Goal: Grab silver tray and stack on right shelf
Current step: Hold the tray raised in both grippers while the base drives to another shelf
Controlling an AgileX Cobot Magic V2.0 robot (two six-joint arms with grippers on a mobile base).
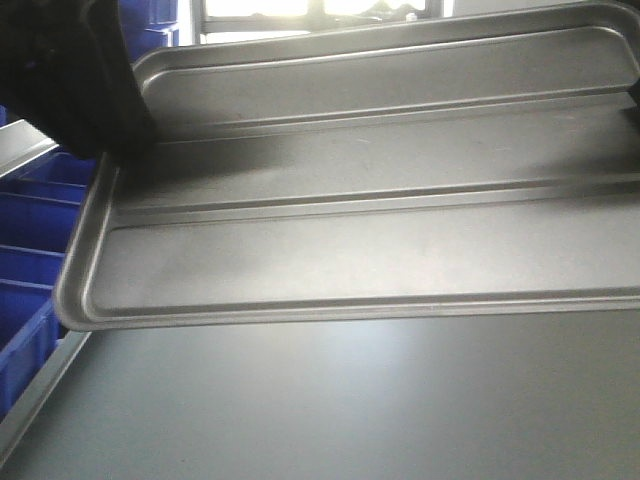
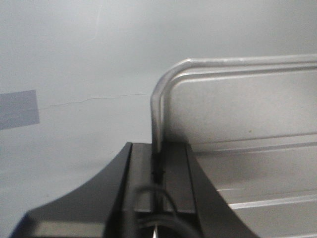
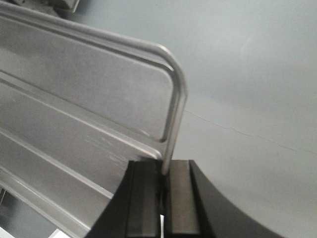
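Observation:
The silver tray (image 1: pixel 380 200) fills the front view, held up in the air and tilted, its two long ridges running left to right. My left gripper (image 2: pixel 158 156) is shut on the tray's left short rim (image 2: pixel 157 114); its black body shows at the upper left of the front view (image 1: pixel 90 80). My right gripper (image 3: pixel 165 168) is shut on the tray's right short rim (image 3: pixel 176 114), near a rounded corner. The tray floor shows in both wrist views (image 2: pixel 247 129) (image 3: pixel 84 94). The right shelf is out of view.
A grey table (image 1: pixel 350 400) lies below the tray. Blue bins (image 1: pixel 30 240) stand at the left, beside a metal rail (image 1: pixel 30 395). Bright windows (image 1: pixel 300 8) show at the top. A blue patch (image 2: pixel 19 109) marks the table.

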